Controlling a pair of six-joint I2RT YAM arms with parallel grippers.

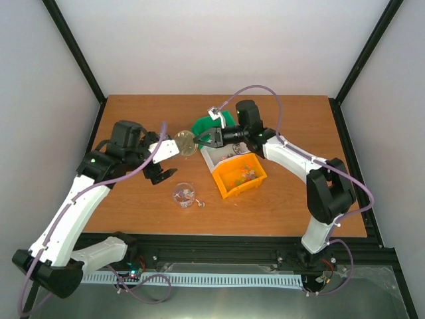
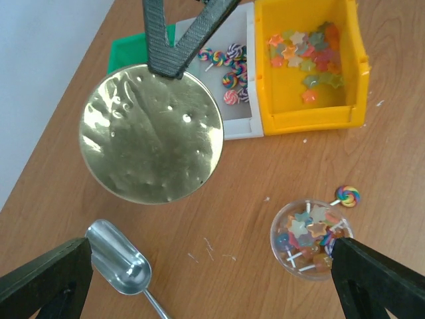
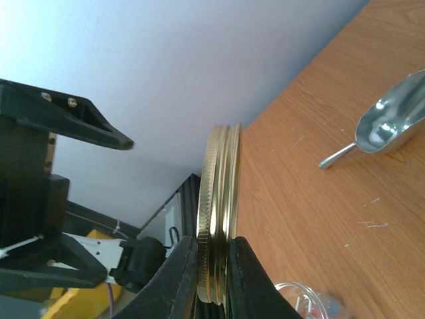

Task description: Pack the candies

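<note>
**Top view:** The right tool [image 1: 204,138] is clenched on the gold lid [image 1: 186,142], held over the tabletop [image 1: 133,212] just left of the white bin [image 1: 211,158]. The left tool [image 1: 160,174] is spread wide and holds nothing, near the open clear jar [image 1: 184,195].

**Left wrist view:** Candies [image 2: 309,232] fill the jar [image 2: 279,247]. More lie in the orange bin [image 2: 312,119] and the white bin, and one lollipop [image 2: 346,195] lies on the tabletop just beside the jar. A metal scoop [image 2: 119,266] lies flat below the lid.

**Right wrist view:** The lid [image 3: 219,199] is seen edge-on, pinched at its rim between both fingers [image 3: 182,279]. The scoop [image 3: 388,119] lies at right.
</note>
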